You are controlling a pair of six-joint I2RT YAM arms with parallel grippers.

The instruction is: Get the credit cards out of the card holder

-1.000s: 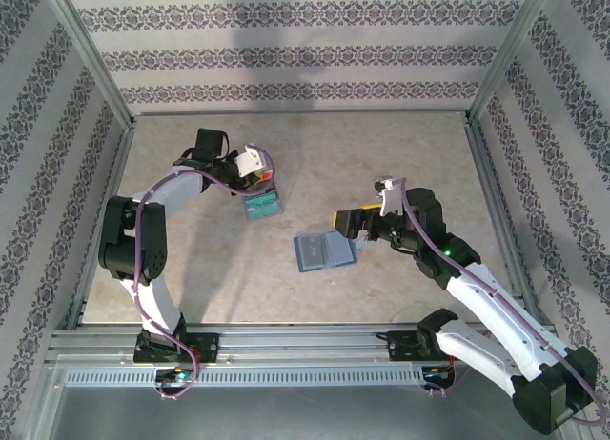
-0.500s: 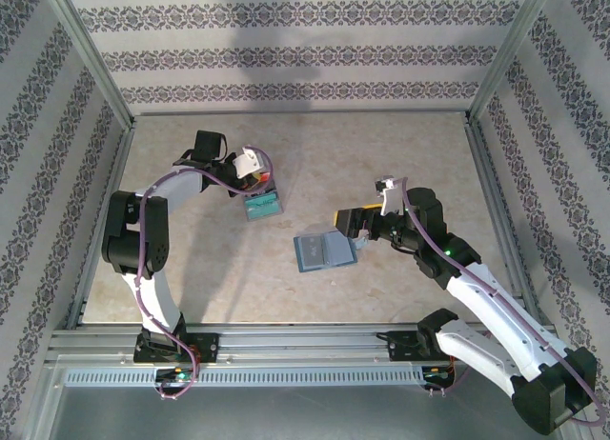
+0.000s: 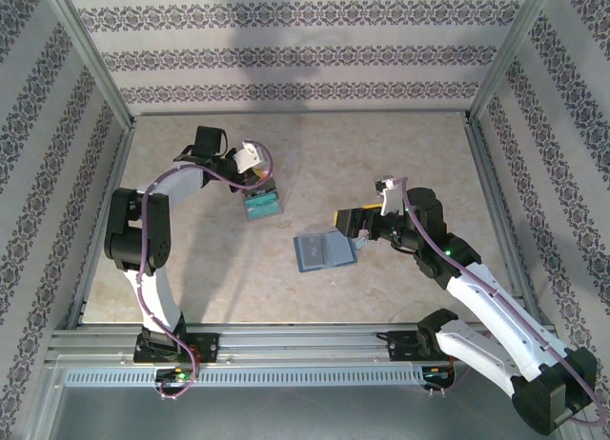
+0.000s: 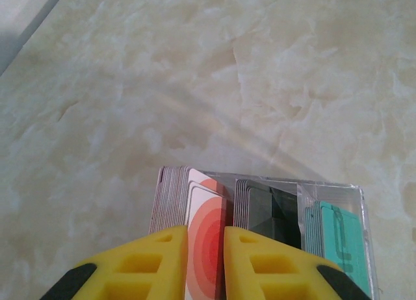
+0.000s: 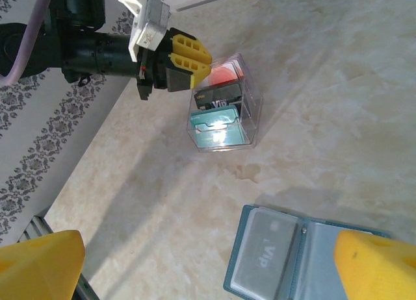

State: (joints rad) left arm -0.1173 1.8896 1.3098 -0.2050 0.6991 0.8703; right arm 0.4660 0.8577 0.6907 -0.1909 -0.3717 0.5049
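Card holder (image 3: 324,251) lies open on worktop (image 3: 400,154), w/ a grey VIP card (image 5: 263,251) in one pocket. R fingers (image 5: 39,261) are wide apart over it, holding nothing. L fingers (image 4: 162,261) are at the clear box (image 5: 224,121), w/ a narrow gap and the red-circle card (image 4: 208,209) btw them; clamped or not, I cannot tell.

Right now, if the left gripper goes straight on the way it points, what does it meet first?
Most likely the white plastic card with red circles, standing between the left gripper's fingers in the clear plastic box. Beyond it, probably the box floor; depth is unclear.
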